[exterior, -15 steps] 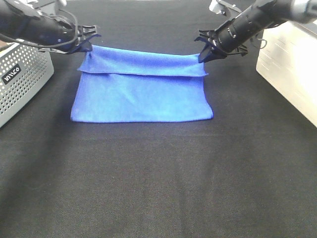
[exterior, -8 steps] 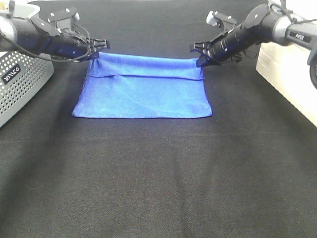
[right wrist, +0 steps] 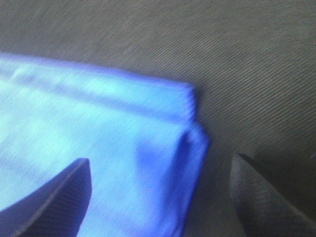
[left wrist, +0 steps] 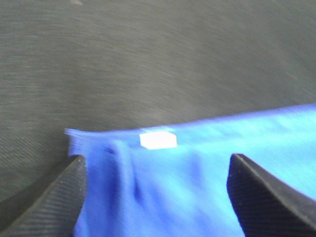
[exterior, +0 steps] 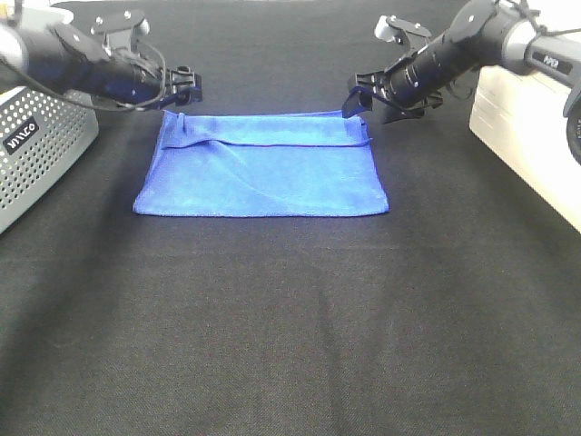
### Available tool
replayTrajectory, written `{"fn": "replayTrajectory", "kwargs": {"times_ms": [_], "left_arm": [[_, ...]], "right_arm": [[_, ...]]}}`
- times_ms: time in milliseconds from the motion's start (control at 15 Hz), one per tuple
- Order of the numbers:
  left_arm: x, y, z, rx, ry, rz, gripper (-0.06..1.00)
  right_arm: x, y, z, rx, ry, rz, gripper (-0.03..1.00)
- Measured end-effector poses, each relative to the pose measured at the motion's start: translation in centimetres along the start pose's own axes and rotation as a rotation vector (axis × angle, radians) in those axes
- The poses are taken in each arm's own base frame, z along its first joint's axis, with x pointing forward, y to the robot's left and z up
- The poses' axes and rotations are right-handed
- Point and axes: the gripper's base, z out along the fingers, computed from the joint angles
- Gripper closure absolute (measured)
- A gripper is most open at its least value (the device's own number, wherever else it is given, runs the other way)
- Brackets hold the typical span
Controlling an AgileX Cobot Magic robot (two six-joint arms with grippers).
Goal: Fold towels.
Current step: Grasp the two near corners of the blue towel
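The royal-blue towel (exterior: pixel 261 165) lies folded flat on the black table, its far edge doubled over. My left gripper (exterior: pixel 188 84) is open just above the towel's far-left corner, apart from it. In the left wrist view the towel (left wrist: pixel 207 163) shows its small white tag (left wrist: pixel 158 140) between the spread fingers (left wrist: pixel 49 197). My right gripper (exterior: pixel 359 96) is open just above the far-right corner. In the right wrist view the towel corner (right wrist: pixel 123 148) lies between the spread fingers (right wrist: pixel 54 197), untouched.
A perforated grey basket (exterior: pixel 36 145) stands at the left edge near my left arm. A white box (exterior: pixel 531 136) stands at the right edge beside my right arm. Black cloth (exterior: pixel 290 318) covers the table in front of the towel.
Both grippers let go of the towel's far corners and opened. The lifted far edge dropped flat onto the towel. Both grippers sank slightly and pulled back.
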Motion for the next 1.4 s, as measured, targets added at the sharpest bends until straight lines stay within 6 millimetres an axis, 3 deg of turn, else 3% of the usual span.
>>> {"fn": "replayTrajectory", "kwargs": {"times_ms": [200, 333, 533, 667, 800, 867, 1067, 1400], "left_arm": [[-0.2, -1.0, -1.3, 0.071, 0.114, 0.026, 0.24], [1.2, -0.8, -1.6, 0.094, 0.271, 0.050, 0.30], [1.8, -0.9, -2.3, 0.075, 0.381, -0.015, 0.32], [1.7, -1.1, -3.7, 0.051, 0.425, -0.054, 0.32], [3.1, -1.1, -5.2, 0.014, 0.483, -0.150, 0.32], [4.5, -0.8, -6.5, -0.020, 0.521, -0.199, 0.32], [5.8, 0.3, -9.1, -0.090, 0.515, -0.318, 0.32], [6.2, 1.8, -9.3, -0.126, 0.483, -0.358, 0.25]], "right_arm": [[0.1, 1.2, -1.3, -0.056, 0.136, 0.034, 0.23], [0.9, 1.5, -1.9, -0.068, 0.263, 0.067, 0.23], [1.1, 1.4, -2.5, -0.025, 0.309, 0.095, 0.23], [0.2, 1.9, -4.0, 0.007, 0.289, 0.108, 0.24], [-0.3, 2.7, -5.7, 0.009, 0.287, 0.116, 0.27], [0.9, 2.8, -6.2, 0.017, 0.344, 0.131, 0.27], [4.9, 2.5, -6.4, 0.029, 0.477, 0.162, 0.28], [7.1, 2.2, -5.5, 0.006, 0.418, 0.170, 0.28]]}}
